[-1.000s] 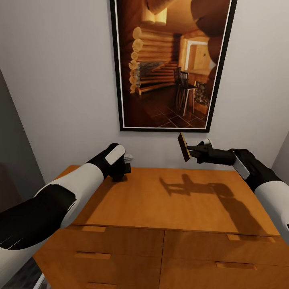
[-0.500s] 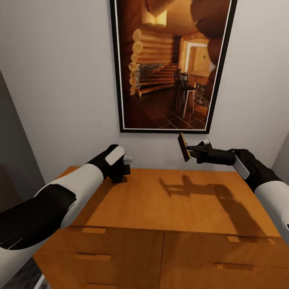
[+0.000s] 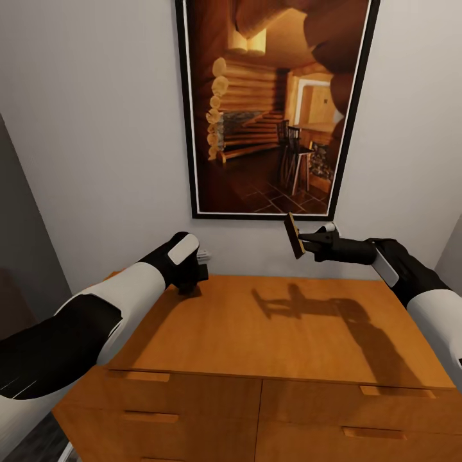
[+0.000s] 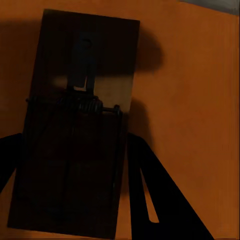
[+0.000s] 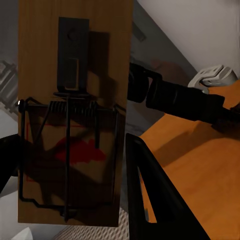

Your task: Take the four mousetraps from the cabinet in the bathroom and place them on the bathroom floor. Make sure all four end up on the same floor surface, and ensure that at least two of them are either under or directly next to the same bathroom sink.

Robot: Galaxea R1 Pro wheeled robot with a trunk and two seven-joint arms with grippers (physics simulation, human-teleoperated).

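Note:
In the head view my right gripper [image 3: 303, 239] is shut on a mousetrap [image 3: 294, 235], a tan board held on edge in the air above the back right of the cabinet [image 3: 276, 333]. The right wrist view shows that mousetrap [image 5: 75, 115] between the fingers [image 5: 150, 200], spring and bar facing the camera. My left gripper [image 3: 191, 280] is down at the cabinet top's back left corner. In the left wrist view a second mousetrap [image 4: 75, 125] sits dark between the fingers [image 4: 150, 195], just over the orange cabinet top [image 4: 190, 100].
A large framed picture [image 3: 276, 102] of a log interior hangs on the grey wall behind the cabinet. Drawer fronts [image 3: 192, 398] with slim handles face me below the top. My left arm [image 5: 180, 97] crosses the right wrist view.
The whole picture has slid down slightly, so the camera moved. Both grippers keep their holds, and the right gripper's shadow sits a little lower on the cabinet top.

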